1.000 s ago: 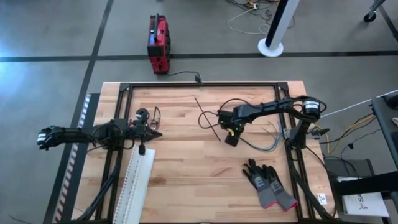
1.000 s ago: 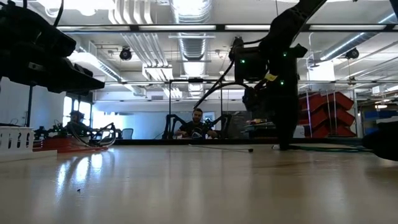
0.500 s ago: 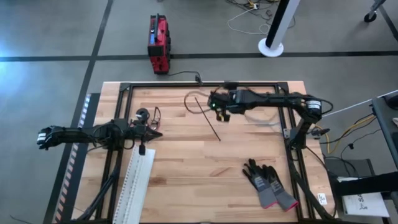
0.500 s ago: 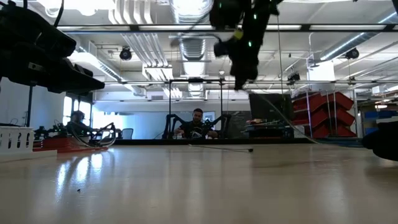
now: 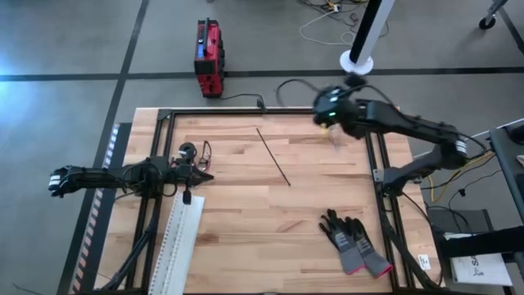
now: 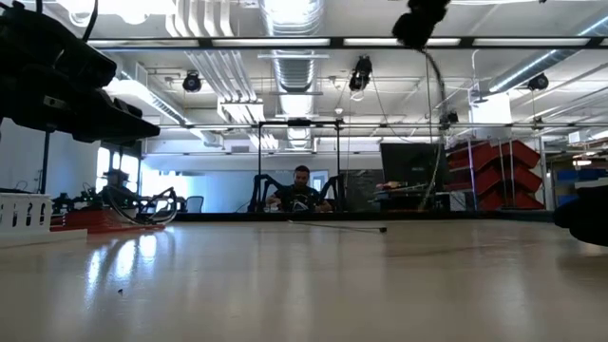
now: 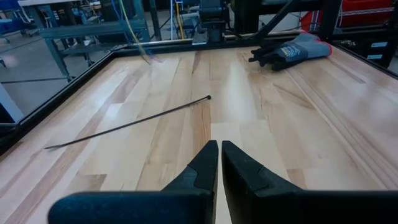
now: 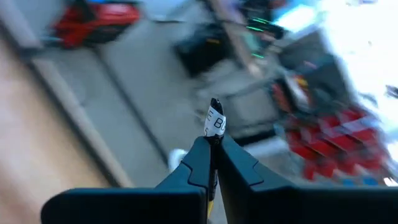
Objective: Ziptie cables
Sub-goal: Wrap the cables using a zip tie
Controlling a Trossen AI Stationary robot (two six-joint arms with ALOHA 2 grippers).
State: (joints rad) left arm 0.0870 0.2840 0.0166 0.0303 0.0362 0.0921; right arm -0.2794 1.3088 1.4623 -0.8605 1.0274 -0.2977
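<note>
While the left gripper (image 5: 205, 174) waits clenched and empty at the table's left side, the zip tie (image 5: 273, 156) lies mid-table; the right gripper (image 5: 326, 117), raised over the far edge, pinches the cables (image 5: 296, 83), which dangle loosely and could slip free or snag the table frame (image 5: 270, 111).

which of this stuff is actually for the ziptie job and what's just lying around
For the job: cables in the shut right gripper; red and black coil by the waiting left gripper; thin black ziptie.
Lying about: gloves; white slotted strip; red box on the floor.
</note>
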